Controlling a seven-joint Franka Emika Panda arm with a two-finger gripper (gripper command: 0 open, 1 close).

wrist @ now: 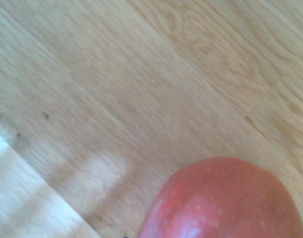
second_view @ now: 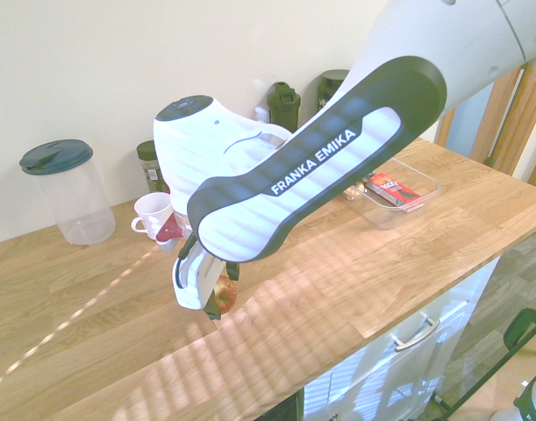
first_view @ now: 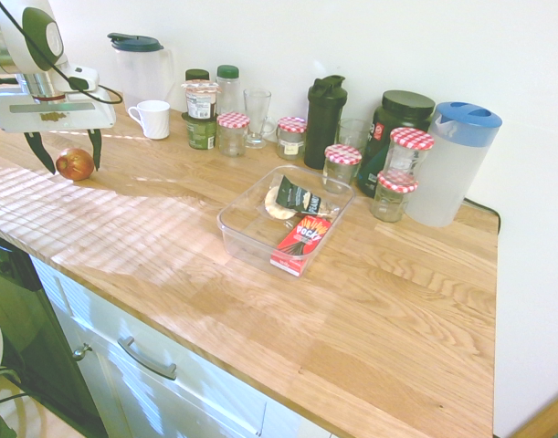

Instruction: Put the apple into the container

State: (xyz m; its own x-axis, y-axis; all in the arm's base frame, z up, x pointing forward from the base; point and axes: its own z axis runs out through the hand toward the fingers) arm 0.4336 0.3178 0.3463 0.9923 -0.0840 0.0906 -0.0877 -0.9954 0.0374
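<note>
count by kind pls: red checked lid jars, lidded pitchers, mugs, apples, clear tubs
glass jars with red-checked lids: 5
translucent plastic pitchers with lids: 2
white ceramic mug: 1
small round red apple: 1
shallow clear plastic rectangular tub: 1
total: 10

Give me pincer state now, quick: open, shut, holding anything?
Pincer: open, fingers either side of the small round red-and-yellow apple on the wooden counter; not gripping it.
</note>
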